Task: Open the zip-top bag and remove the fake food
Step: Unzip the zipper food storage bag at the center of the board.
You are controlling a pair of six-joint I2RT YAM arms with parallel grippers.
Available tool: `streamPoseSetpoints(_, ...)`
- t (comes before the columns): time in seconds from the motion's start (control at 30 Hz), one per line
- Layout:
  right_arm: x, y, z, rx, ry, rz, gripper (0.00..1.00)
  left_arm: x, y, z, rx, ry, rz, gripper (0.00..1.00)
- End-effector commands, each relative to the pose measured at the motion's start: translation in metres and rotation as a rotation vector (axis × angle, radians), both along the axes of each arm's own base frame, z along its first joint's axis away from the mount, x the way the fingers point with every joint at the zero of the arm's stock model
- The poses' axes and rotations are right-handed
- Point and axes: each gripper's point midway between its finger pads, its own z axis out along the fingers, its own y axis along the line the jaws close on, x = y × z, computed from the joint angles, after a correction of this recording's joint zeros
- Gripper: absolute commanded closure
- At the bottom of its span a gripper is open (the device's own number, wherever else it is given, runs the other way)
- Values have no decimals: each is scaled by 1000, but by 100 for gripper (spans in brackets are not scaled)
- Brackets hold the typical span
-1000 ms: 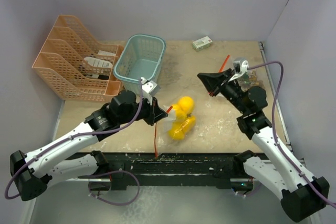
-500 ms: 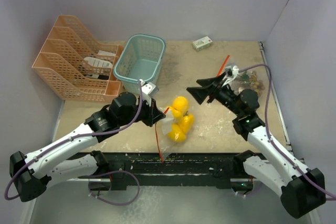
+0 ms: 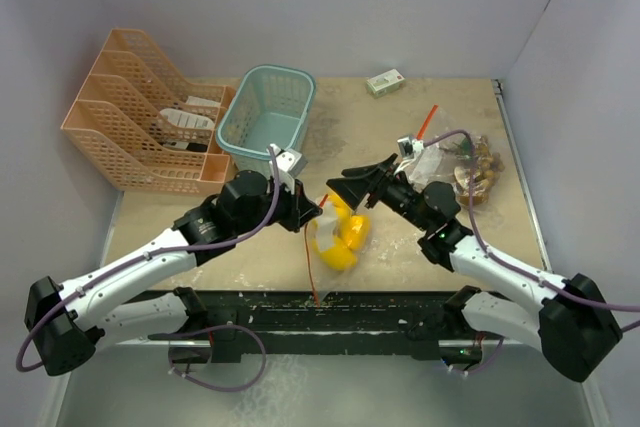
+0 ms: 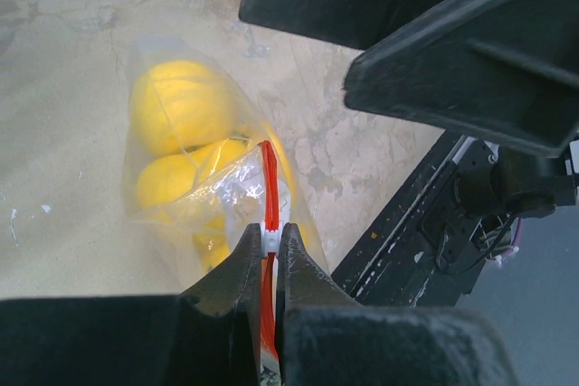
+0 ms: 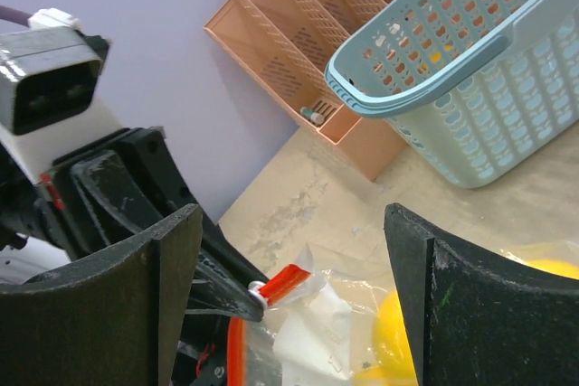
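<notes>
two arms meet over the bag (image 3: 322,237) near the front middle of the table (image 3: 400,117). the top view shows the left gripper (image 3: 312,215) at the bag's upper edge and the right gripper (image 3: 348,190) just beside it from the right, with yellow fruits (image 3: 343,247) inside the bag. it alone shows a heap of brownish pieces (image 3: 478,172) well apart to the right, and a box (image 3: 385,81) at the back. the left wrist view shows the grip: the jaws are pinched tight on the red zip strip (image 4: 269,178), with the bag and its fruits just beyond them. the right wrist view shows its own fingers (image 5: 136,305) spread wide and holding nothing, the strip's end seen between them, and behind it the basket (image 5: 470,70) and rack (image 5: 308,42).
</notes>
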Motion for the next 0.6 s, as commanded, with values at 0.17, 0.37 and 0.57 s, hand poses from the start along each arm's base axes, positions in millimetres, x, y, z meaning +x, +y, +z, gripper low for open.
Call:
streamPoseSetpoints(0.17, 5, 14, 19, 122, -26, -6, 22, 12, -4, 60, -147, -121, 48, 100)
streamPoseSetpoints(0.37, 3, 26, 15, 147, -2, 28, 26, 16, -5, 63, -156, -134, 61, 100)
streamPoseSetpoints(0.57, 0, 40, 10, 147, 8, 51, 27, 22, -4, 69, -165, -148, 89, 100)
